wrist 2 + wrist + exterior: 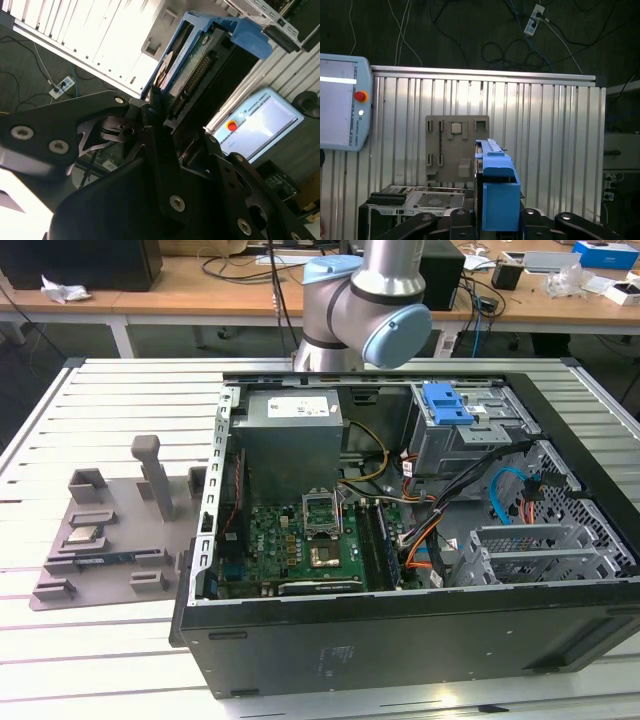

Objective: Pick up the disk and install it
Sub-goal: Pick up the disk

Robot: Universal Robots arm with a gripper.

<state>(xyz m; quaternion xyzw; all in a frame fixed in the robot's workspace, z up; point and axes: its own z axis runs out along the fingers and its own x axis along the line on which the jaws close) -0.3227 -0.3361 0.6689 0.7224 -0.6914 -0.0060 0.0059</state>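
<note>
The gripper (495, 222) was clamped on the disk (497, 195), its black fingers (457, 220) pressed against either side of the blue carrier frame. In the first wrist view the disk was held edge-on in the air, high above the table. In the second wrist view, the disk (192, 65) stuck out from the gripper (162, 107) with its circuit-board side and connector showing.

In the exterior view a slatted aluminium table (120, 640) carried an open computer case (400, 650) lying on its side, with a grey power-supply box (290, 440) and a blue latch (445, 405) on the drive cage inside it. A grey fixture plate (100, 570) lay on the slats just beside the case, toward the exterior view's left. The robot arm (370, 300) rose behind the case. Wooden desks (180, 285) with loose cables stood farther back. In the first wrist view a teach pendant (340, 105) with a red button sat at the table's edge, and a power strip (536, 12) lay on the dark floor.
</note>
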